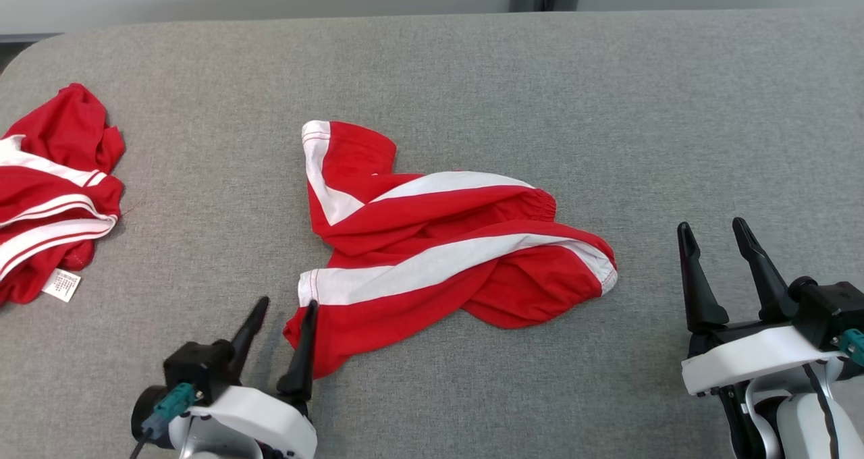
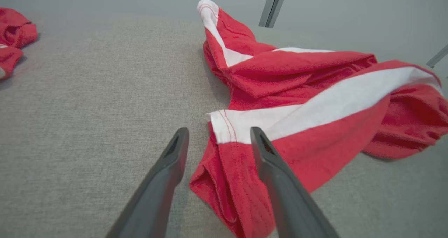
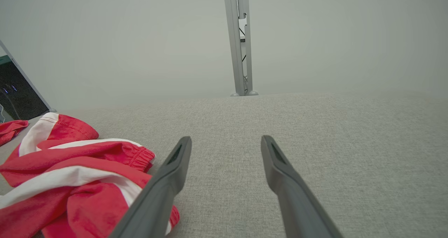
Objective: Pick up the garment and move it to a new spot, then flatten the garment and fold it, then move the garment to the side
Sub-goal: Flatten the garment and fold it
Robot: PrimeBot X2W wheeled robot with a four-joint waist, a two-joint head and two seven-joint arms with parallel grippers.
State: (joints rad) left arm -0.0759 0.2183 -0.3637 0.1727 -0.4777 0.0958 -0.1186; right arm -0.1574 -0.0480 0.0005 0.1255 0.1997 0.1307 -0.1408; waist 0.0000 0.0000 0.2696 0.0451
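— what's the lay of it?

— the grey padded table [image 1: 472, 61] takes up most of what i see. the garment [image 1: 432, 250], red with white stripes, lies crumpled near its middle, twisted over itself, with an elastic edge bunched toward my right side. it isn't flat, so by my reckoning the flattening and folding are all yet to do.

— and the heap on the far left?

— a second red-and-white piece [image 1: 54, 189], well apart from mine. i judge it sits out there so it won't tangle with this one.

— your fingers?

— my left gripper [image 1: 287, 302] stands spread wide at the garment's near corner, one finger over the hem and the other over bare table, with nothing pinched. my right gripper [image 1: 712, 224] is fully spread too and empty, off beyond the garment's right end, probably placed to take that side for a stretch.

— any writing?

— a small white label [image 1: 62, 285] on the left heap has print, too small to read. i can make out no brand on my garment.
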